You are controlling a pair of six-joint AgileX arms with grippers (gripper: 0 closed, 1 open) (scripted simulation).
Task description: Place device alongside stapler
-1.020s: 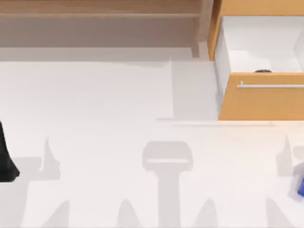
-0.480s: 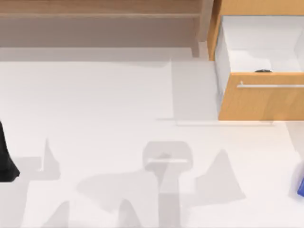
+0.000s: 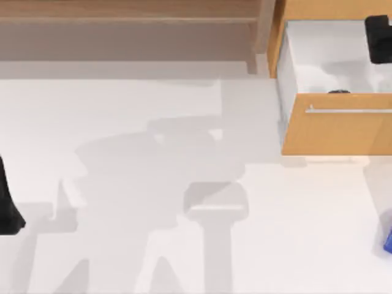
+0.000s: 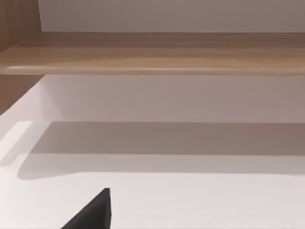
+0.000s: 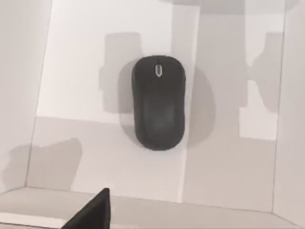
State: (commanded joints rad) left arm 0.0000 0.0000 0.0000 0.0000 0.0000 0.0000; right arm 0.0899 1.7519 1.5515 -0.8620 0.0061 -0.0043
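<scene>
The device is a flat black oval mouse lying on the white floor of the open drawer. In the top view only a dark sliver of the device peeks over the drawer front. My right gripper hangs above the drawer's far right part, looking down on the device without touching it. The stapler is a bright blue piece cut off by the table's right edge, well in front of the drawer. My left arm is parked at the table's left edge.
The drawer's wooden front carries a metal handle and juts over the white table. A wooden shelf runs along the back. White drawer walls flank the device on both sides.
My right arm has come into the top view at the upper right, over the open drawer. Its shadow has swept across the table. The device, the stapler and the left arm have not moved.
</scene>
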